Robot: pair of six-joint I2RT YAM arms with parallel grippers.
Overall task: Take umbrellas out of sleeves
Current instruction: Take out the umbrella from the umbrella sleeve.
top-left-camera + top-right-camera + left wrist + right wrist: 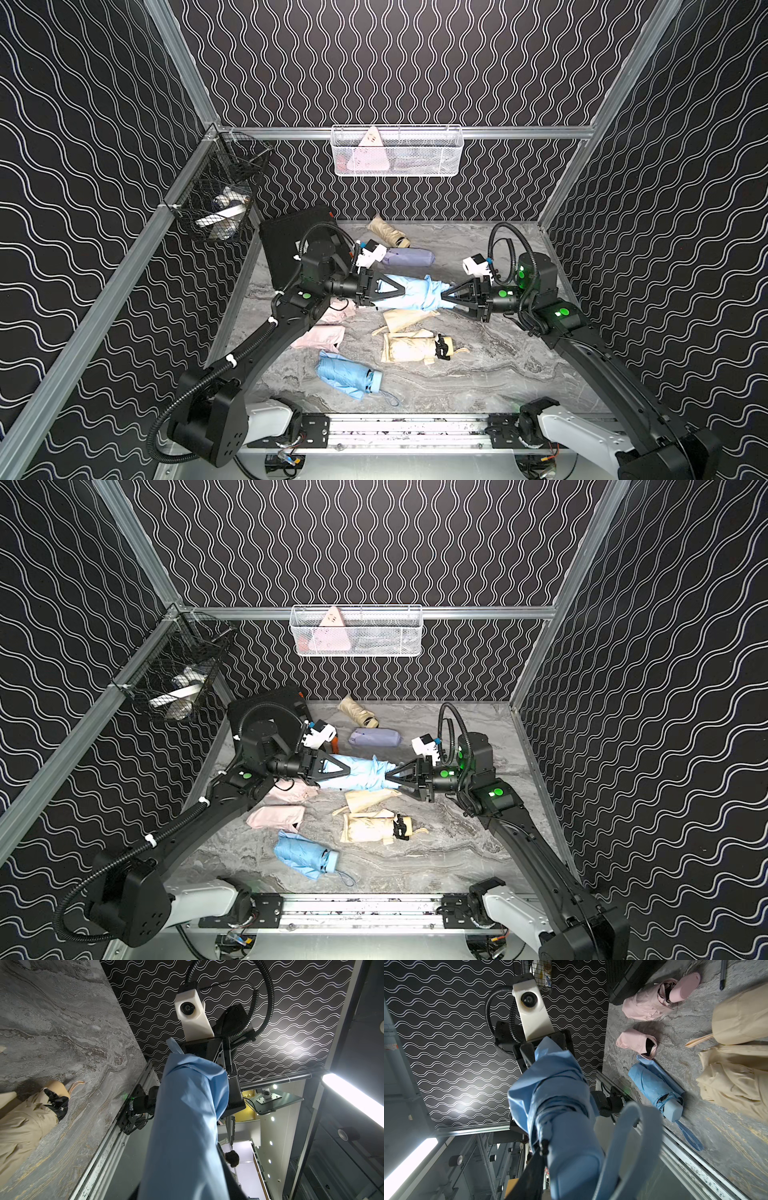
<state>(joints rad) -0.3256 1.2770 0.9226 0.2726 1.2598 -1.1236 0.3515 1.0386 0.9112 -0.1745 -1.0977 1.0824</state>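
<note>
1. On the left wall hangs a black wire basket (216, 199) with pale items inside, too small to identify.
2. A black hard case (286, 241) leans in the table's back left corner.
3. The left gripper (402, 289) points right, clenched on the smooth light blue sleeve (187, 1115). The left wrist view shows the sleeve as a tube running away from the camera.
4. Under the left arm lies a pink umbrella (338, 311). A flat pink sleeve (320, 336) lies just in front of it.
5. Near the front edge lies a second light blue umbrella (347, 374), its wrist loop trailing right.
6. On the back wall hangs a white mesh basket (397, 151) holding a pale triangular object.
7. Toward the back of the marbled grey table (498, 365) lie a cream umbrella (388, 230) and, just in front of it, a lilac sleeve (409, 257), smooth and filled out.
8. The held light blue umbrella (432, 293) spans between both grippers over the table's middle. Its far end sits inside the sleeve, with bunched fabric and the handle showing.
9. Just in front of it lie a limp cream sleeve (405, 320) and another cream umbrella (409, 349) with a black part near its handle.
10. The right gripper (444, 296) points left, its jaws grasping the handle end of the held umbrella. In the right wrist view the wrist loop curls beside the handle.
</note>
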